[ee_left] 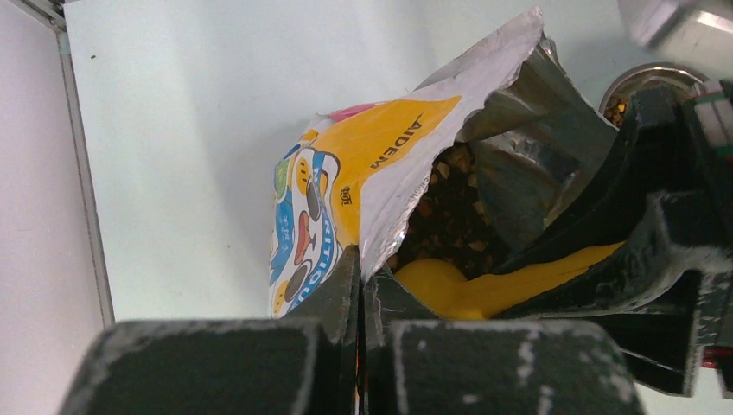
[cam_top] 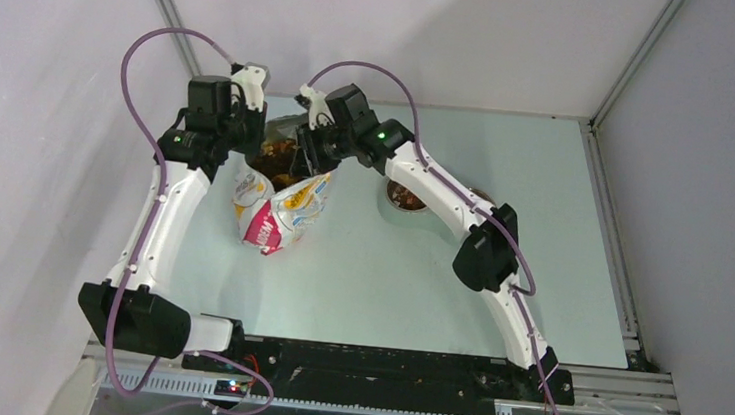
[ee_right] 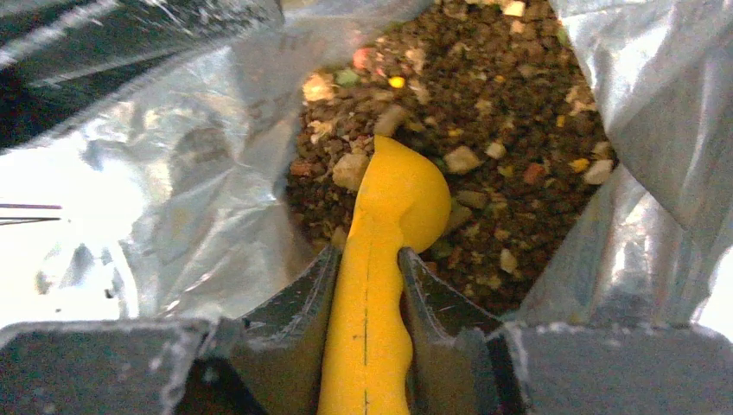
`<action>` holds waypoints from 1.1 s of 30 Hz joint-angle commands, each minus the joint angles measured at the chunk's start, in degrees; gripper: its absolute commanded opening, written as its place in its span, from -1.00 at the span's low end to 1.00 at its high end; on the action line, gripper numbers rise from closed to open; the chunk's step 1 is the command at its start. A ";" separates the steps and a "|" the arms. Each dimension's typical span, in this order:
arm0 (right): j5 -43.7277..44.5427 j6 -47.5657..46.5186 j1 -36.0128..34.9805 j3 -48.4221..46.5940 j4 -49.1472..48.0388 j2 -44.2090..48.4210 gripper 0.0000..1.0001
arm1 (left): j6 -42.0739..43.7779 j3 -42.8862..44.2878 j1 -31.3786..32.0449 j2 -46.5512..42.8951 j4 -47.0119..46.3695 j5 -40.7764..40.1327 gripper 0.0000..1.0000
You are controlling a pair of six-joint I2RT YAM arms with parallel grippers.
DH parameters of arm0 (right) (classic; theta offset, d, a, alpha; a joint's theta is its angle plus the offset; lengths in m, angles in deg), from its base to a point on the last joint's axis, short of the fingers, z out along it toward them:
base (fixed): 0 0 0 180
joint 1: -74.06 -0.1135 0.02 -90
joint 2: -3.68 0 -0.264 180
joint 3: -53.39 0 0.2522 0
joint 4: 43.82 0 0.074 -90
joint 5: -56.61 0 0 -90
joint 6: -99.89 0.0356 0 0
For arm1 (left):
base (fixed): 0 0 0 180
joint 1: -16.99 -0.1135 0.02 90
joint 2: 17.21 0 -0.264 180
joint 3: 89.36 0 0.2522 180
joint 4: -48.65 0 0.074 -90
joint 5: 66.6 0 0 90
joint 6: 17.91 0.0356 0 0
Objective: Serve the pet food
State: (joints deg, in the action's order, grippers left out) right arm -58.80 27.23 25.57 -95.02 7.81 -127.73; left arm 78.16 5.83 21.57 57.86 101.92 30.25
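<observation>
The pet food (ee_right: 510,112) fills the open white printed foil bag (cam_top: 278,210), which lies on the table at the back left. My left gripper (ee_left: 361,277) is shut on the bag's torn rim (ee_left: 406,203) and keeps the mouth open. My right gripper (ee_right: 367,268) is shut on the handle of the yellow scoop (ee_right: 393,199). The scoop's bowl is inside the bag, face down on the kibble (ee_left: 449,216). In the top view the right gripper (cam_top: 303,152) reaches into the bag mouth from the right, next to the left gripper (cam_top: 249,137).
A metal bowl (cam_top: 389,197) holding some brown kibble stands right of the bag, partly under the right arm. Its rim (ee_left: 657,73) shows in the left wrist view. Walls and frame posts close in the pale table (cam_top: 387,280) at the back and sides.
</observation>
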 commanded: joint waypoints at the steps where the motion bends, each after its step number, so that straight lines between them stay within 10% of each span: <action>1: -17.14 11.08 0.14 -5.40 -7.12 -0.14 -1.00 | 0.84 2.71 -0.03 0.48 -1.10 0.64 -1.00; 21: -30.34 46.57 10.87 7.57 -37.20 -0.31 -1.00 | 8.87 3.75 -0.33 3.57 0.71 -5.53 -1.00; 33: -17.84 30.24 11.96 0.05 -17.99 -0.26 -1.00 | 11.27 4.62 -0.93 3.10 2.00 -6.68 -1.00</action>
State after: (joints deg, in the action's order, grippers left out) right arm -80.99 63.34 37.61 -90.48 -14.90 -129.31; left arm 87.58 9.06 21.46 61.90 102.23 25.86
